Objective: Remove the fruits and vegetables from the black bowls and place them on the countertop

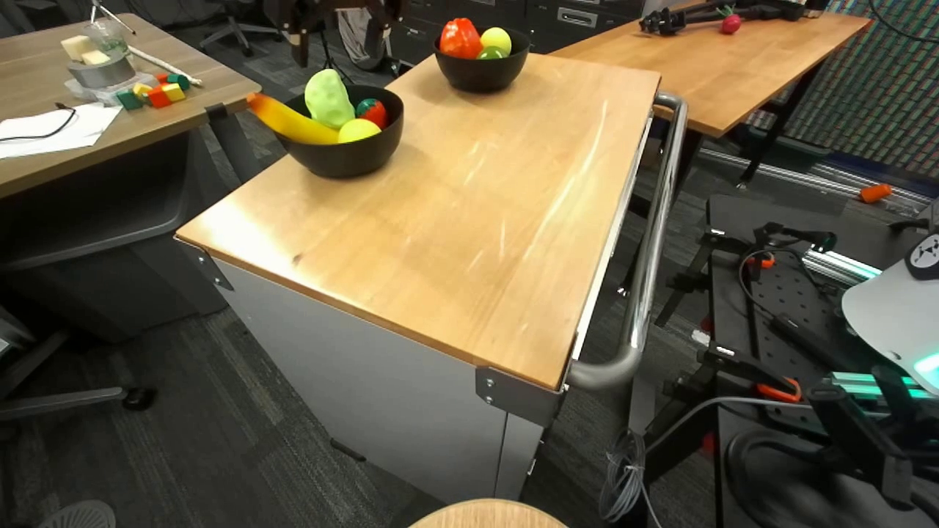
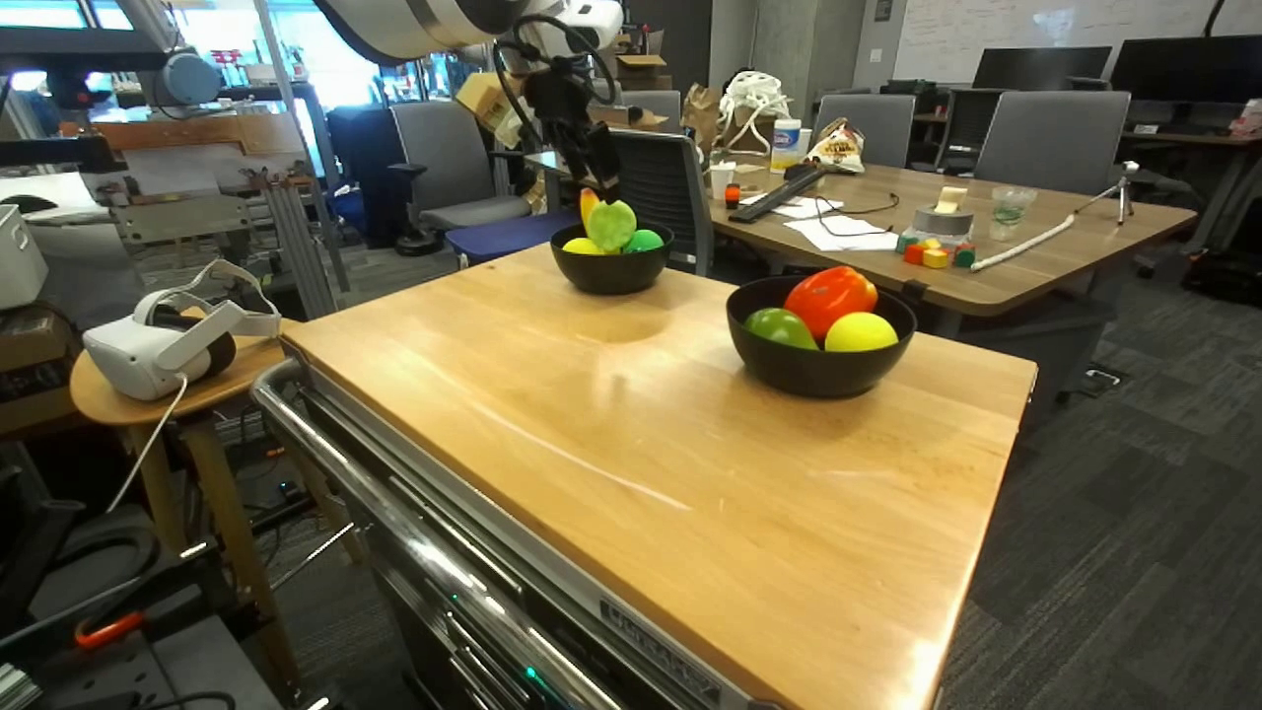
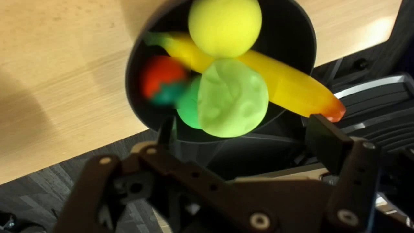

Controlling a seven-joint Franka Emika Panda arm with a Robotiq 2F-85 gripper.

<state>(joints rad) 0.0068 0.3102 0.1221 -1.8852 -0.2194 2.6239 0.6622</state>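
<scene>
Hovering hand (image 3: pixel 245 132), spread wide, empty, wrist view alone showing both ends of banana (image 3: pixel 291 85)

Rectangular light wood countertop (image 1: pixel 469 242) on a white cabinet (image 1: pixel 367 374)
In an exterior view, a round, plain black bowl (image 1: pixel 345 159) stands just beside the left edge and another round black bowl (image 1: pixel 484 75) at the far end, both upright and apart. A shiny, curved metal rail handle (image 1: pixel 659 220) runs along the right side, and a dark metal bracket (image 1: pixel 517 396) wraps the near right corner. A small dark mark (image 1: pixel 297 259) spots the wood toward the near left corner.
</scene>
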